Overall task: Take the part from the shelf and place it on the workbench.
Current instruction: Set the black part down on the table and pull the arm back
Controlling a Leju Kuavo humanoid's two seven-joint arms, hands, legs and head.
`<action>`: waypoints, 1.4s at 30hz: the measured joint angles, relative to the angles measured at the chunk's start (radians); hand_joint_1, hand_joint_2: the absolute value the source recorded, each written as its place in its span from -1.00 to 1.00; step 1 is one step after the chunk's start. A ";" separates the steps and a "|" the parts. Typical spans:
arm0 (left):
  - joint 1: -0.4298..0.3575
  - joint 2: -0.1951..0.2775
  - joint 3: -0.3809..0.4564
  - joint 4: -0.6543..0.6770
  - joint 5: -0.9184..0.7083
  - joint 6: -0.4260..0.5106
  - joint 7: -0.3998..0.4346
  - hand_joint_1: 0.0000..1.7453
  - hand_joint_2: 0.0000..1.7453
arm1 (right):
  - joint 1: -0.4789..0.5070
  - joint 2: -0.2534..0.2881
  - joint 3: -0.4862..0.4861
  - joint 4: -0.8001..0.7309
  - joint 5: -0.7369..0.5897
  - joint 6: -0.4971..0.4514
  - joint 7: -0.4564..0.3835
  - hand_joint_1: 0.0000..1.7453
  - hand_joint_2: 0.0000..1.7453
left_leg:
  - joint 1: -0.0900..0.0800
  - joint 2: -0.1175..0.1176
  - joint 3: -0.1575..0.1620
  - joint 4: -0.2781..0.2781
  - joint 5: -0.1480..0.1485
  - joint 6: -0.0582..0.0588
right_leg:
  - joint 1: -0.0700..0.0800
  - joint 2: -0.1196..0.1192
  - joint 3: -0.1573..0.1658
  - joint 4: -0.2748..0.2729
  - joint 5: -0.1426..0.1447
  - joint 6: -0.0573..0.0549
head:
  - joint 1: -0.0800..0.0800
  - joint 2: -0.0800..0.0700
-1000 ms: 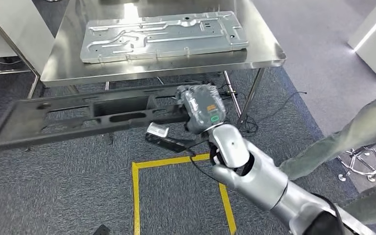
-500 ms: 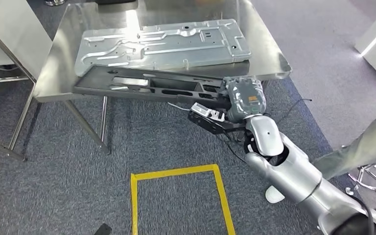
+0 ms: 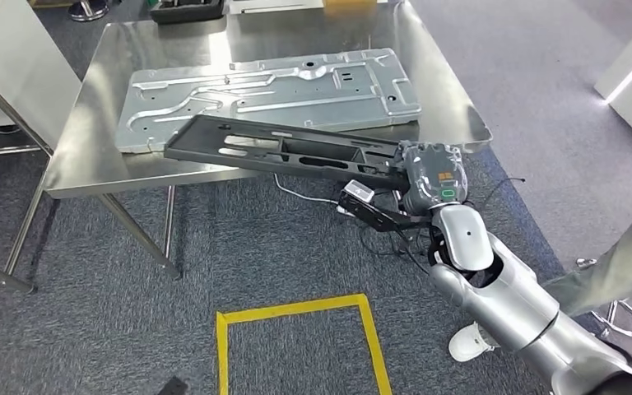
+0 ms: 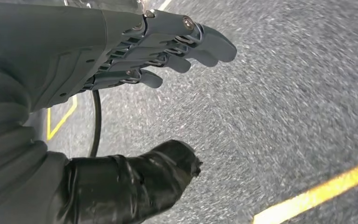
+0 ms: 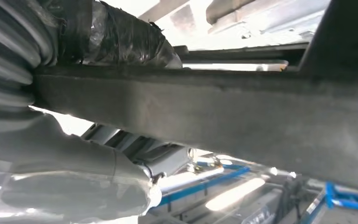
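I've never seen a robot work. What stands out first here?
The silver right arm's hand grips one end of a long black slotted plastic frame, its far end over the shiny steel workbench. A pressed grey metal panel lies on that bench.

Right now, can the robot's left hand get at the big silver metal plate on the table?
Probably not. The left hand hangs open over the grey carpet, away from the silver stamped metal plate on the steel workbench.

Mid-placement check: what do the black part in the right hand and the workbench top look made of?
Black part: probably moulded plastic, going by its matte, non-reflective black surface with slotted cut-outs; painted metal can't be ruled out. Workbench: looks like stainless steel, brushed silver with bright glare and reflections. The right hand grips the part's end.
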 joint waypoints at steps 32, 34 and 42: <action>-0.007 0.022 0.011 0.000 -0.048 -0.014 0.064 -1.00 1.00 | 0.096 -0.049 -0.025 -0.049 0.266 0.161 -0.137 1.00 1.00 | -0.014 -0.001 0.022 -0.007 -0.008 0.031 | 0.002 -0.002 -0.007 0.043 -0.012 0.001 | 0.021 0.000; -0.009 0.033 0.011 0.000 -0.056 -0.020 0.085 -1.00 1.00 | 0.103 -0.062 -0.025 -0.053 0.276 0.178 -0.144 1.00 1.00 | -0.010 0.000 0.040 -0.012 -0.014 0.032 | -0.003 -0.004 -0.063 0.143 -0.048 0.011 | 0.023 0.000; -0.008 0.101 0.011 0.000 -0.050 -0.019 0.157 -1.00 1.00 | 0.144 -0.125 -0.028 -0.083 0.320 0.236 -0.153 1.00 1.00 | 0.002 -0.003 0.106 0.011 -0.095 0.003 | -0.023 -0.012 -0.120 0.035 0.053 0.032 | 0.024 0.000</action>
